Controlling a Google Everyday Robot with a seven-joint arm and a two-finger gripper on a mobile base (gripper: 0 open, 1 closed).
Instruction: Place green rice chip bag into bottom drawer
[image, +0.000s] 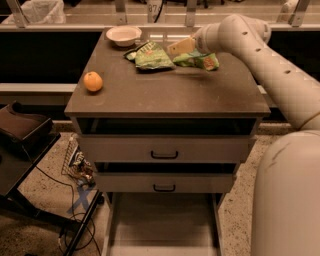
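The green rice chip bag (202, 61) lies on the back right of the cabinet top (165, 92), bright green with orange chip pictures. My gripper (179, 48) hangs low at the bag's left end, between it and a flatter green bag (150, 55). I cannot tell whether it touches the rice chip bag. The bottom drawer (162, 222) is pulled out at the foot of the cabinet, showing a plain bare floor and thin side walls.
An orange (93, 81) sits at the left edge of the cabinet top and a white bowl (123, 35) at the back. Two shut drawers with black handles (164, 155) are above the open one. A dark stand (22, 130) and cables are at the left.
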